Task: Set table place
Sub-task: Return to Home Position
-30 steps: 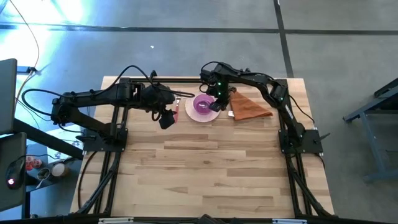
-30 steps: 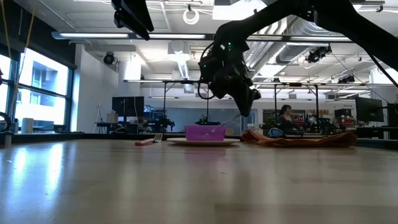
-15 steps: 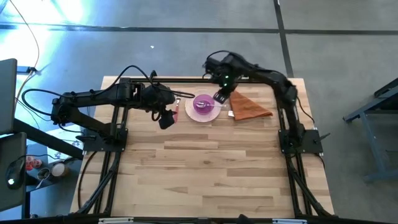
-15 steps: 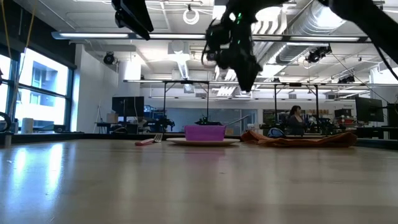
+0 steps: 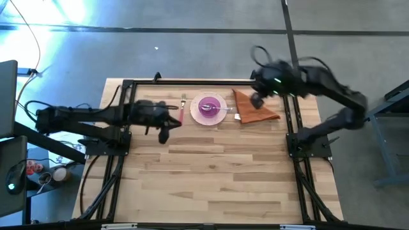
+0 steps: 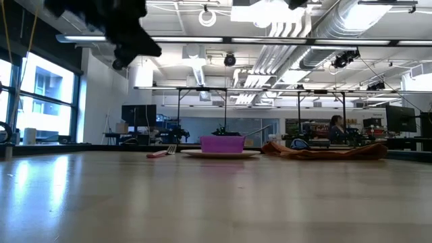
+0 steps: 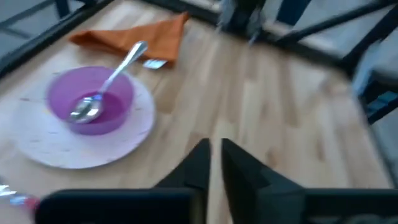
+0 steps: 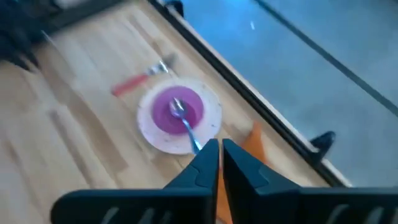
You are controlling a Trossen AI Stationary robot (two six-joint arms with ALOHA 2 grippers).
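Observation:
On the wooden table (image 5: 211,172), near its far edge, a white plate (image 5: 220,117) carries a purple bowl (image 5: 209,107). A silver spoon (image 7: 118,71) lies with its head in the bowl and its handle leaning on the rim toward the rust-orange napkin (image 5: 257,108), which lies flat to the plate's right. The pink-handled fork (image 5: 181,112) lies on the table left of the plate. My left gripper (image 5: 162,135) hangs shut to the left of the fork. My right gripper (image 5: 255,101) is shut above the napkin's far corner. Neither holds anything.
The black frame rails (image 5: 121,121) run along the table's left, right and far sides. The near half of the table shows only bare planks. In the low view a person (image 6: 335,125) stands far off in the room behind.
My right gripper has risen from over the bowl and swung toward the table's right edge, above the napkin; the spoon stays in the bowl. My left gripper has sunk a little and turned, staying to the left of the fork.

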